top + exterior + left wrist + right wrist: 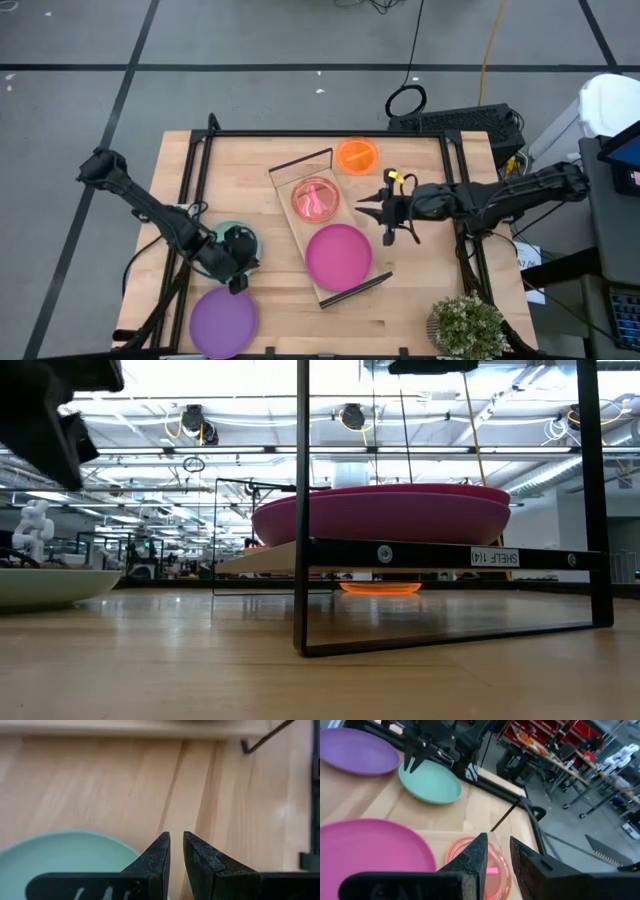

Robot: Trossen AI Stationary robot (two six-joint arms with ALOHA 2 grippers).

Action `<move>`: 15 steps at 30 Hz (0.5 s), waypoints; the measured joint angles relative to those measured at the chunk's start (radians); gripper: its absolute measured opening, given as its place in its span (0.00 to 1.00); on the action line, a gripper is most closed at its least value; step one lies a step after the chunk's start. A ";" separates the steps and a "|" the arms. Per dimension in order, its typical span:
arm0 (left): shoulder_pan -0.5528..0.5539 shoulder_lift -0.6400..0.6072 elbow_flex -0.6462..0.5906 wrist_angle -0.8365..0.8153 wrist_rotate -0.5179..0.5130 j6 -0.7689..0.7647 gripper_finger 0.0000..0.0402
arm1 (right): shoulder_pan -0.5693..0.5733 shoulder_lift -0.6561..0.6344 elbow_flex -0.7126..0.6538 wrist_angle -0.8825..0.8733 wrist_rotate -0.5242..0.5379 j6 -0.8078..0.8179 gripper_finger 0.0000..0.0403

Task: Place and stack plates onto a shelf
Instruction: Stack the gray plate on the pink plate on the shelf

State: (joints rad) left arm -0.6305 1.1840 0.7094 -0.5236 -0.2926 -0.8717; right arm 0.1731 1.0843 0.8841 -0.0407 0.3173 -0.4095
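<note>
The shelf [297,235] lies slanted at the table's middle. A translucent pink plate [315,198] rests on its far half and a magenta plate [338,256] on its near half, also seen in the low view [380,515]. An orange plate [357,155] sits on the table beyond the shelf. A teal plate [228,236] and a purple plate [223,322] lie at the near left. My left gripper [240,270] is slightly open and empty, raised over the teal plate's rim [65,855]. My right gripper [364,208] is slightly open and empty, above the shelf's right side by the pink plate [470,855].
A potted plant [468,325] stands at the table's near right corner. Black frame rails [320,133] run along the table's far edge and sides. The shelf's black wire end frame [300,510] stands upright close to the low camera.
</note>
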 joint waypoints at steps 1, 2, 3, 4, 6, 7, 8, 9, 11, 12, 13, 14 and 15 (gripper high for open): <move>-0.010 0.014 0.000 -0.001 0.000 -0.012 0.14 | 0.000 0.000 0.000 -0.011 0.000 0.007 0.17; -0.018 0.027 0.000 -0.001 0.001 -0.026 0.14 | 0.000 0.000 0.000 -0.021 0.000 0.008 0.17; -0.027 0.038 0.000 -0.004 0.001 -0.041 0.14 | 0.000 0.000 0.000 -0.031 0.000 0.009 0.17; -0.034 0.049 0.000 -0.008 0.001 -0.055 0.14 | 0.000 0.001 0.000 -0.037 0.000 0.009 0.17; -0.045 0.066 0.000 -0.021 0.003 -0.077 0.14 | 0.000 0.001 0.000 -0.049 0.000 0.009 0.17; -0.047 0.073 0.000 -0.029 0.003 -0.092 0.14 | 0.000 0.001 0.000 -0.049 0.000 0.009 0.17; -0.049 0.079 0.000 -0.040 0.003 -0.109 0.14 | 0.000 0.001 0.000 -0.048 0.000 0.009 0.17; -0.049 0.084 0.000 -0.056 0.003 -0.131 0.14 | 0.000 0.001 0.000 -0.047 0.000 0.009 0.17; -0.049 0.094 0.000 -0.089 0.003 -0.179 0.14 | 0.000 0.001 0.000 -0.047 0.000 0.009 0.17; -0.051 0.099 0.000 -0.094 0.002 -0.203 0.14 | 0.000 0.001 0.000 -0.047 0.000 0.008 0.17; -0.054 0.105 0.000 -0.091 0.002 -0.225 0.14 | 0.000 0.001 0.000 -0.047 0.000 0.008 0.17; -0.059 0.109 0.000 -0.089 0.002 -0.237 0.14 | 0.000 0.001 0.000 -0.047 0.000 0.009 0.17; -0.060 0.109 0.000 -0.086 0.003 -0.240 0.14 | 0.000 0.001 0.000 -0.045 0.000 0.009 0.17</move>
State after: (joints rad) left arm -0.6910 1.2934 0.7094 -0.6099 -0.2897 -1.1116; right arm 0.1730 1.0851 0.8841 -0.0860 0.3172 -0.4006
